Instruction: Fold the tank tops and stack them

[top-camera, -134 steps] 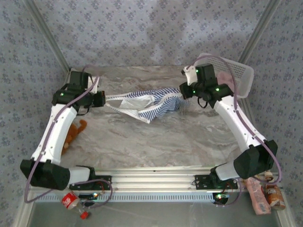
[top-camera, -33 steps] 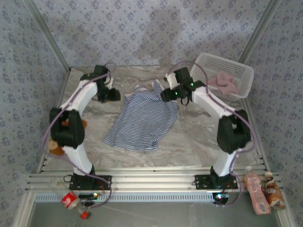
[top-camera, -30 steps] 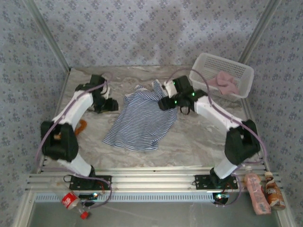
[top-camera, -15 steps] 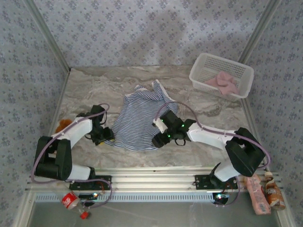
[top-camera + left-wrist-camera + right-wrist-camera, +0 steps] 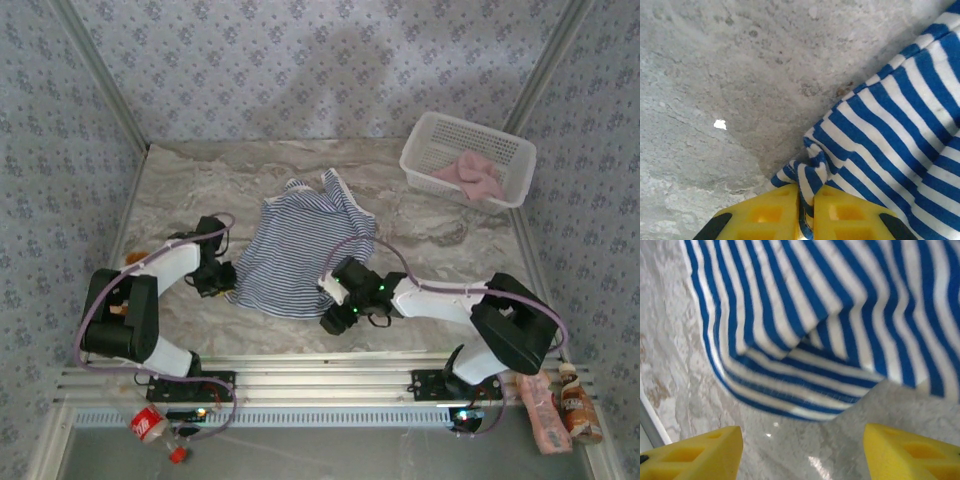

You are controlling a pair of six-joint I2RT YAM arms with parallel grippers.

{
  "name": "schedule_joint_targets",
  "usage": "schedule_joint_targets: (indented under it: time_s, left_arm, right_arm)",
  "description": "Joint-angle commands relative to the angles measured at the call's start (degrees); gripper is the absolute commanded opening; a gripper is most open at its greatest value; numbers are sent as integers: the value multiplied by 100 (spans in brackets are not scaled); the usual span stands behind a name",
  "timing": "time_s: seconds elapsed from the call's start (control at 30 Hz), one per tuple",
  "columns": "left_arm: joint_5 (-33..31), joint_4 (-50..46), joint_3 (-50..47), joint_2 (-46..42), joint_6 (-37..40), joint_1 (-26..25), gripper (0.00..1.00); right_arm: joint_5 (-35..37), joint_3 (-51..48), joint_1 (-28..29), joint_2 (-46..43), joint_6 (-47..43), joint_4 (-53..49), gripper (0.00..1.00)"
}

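The striped tank top point(image 5: 300, 250) lies spread on the marble table, straps toward the back. My left gripper point(image 5: 226, 283) sits at its near left corner, shut on a pinch of striped hem point(image 5: 807, 175) between yellow fingers point(image 5: 765, 215). My right gripper point(image 5: 328, 310) is at the near right corner, open, its yellow fingertips point(image 5: 695, 452) wide apart over bare marble just short of the striped hem point(image 5: 790, 400). The pink tank top point(image 5: 470, 175) lies crumpled in the white basket point(image 5: 425, 140) at the back right.
A brown plush toy point(image 5: 135, 260) peeks out behind the left arm near the table's left edge. Bottles point(image 5: 545, 410) lie beyond the front right corner, and a red-labelled bottle point(image 5: 148, 425) by the left base. The aluminium rail point(image 5: 320, 375) runs along the front edge.
Both arms came down from the shirt's back edge to its near corners. The left gripper has closed on the near left hem; the right gripper has shifted slightly nearer at the right corner.
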Motion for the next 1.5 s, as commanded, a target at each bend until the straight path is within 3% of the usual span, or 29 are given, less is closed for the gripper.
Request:
schedule_joint_targets:
  time_s: [0.0,0.3,0.57,0.67,0.73,0.9,1.03,1.13,1.3,1.47]
  left_arm:
    - [151,-332,251,-205,-12,50,11]
    - [761,-761,498,-491,-40,257,7]
    - [1470,-693,370,-738,-27,953,6]
    - [1680,-520,221,-624,20,1211,6]
    - [1790,-430,186,-564,14,1322,6]
    - [1946,-400,226,-466,3,1346,7]
    - [1907,-355,116,-401,-45,1213,9]
    - [1642,-452,155,-391,10,1105,9]
    - [1597,-577,362,-475,27,1133,11]
    - [1614,-668,377,-481,134,1205,12]
  right_arm:
    - [205,-125,74,-142,-91,91,67]
    - [455,301,-144,628,-134,586,60]
    - [250,342,-240,716,-114,879,14]
    - [179,344,-321,594,-65,760,3]
    - [275,285,-359,380,-39,646,0]
    - [840,200,-341,-487,-187,-148,0]
    - [431,53,-290,-773,-217,-257,0]
    - [479,92,3,-542,-726,-166,11]
    - [474,268,129,194,-1617,513,37]
    - [377,519,78,968,-1990,911,47]
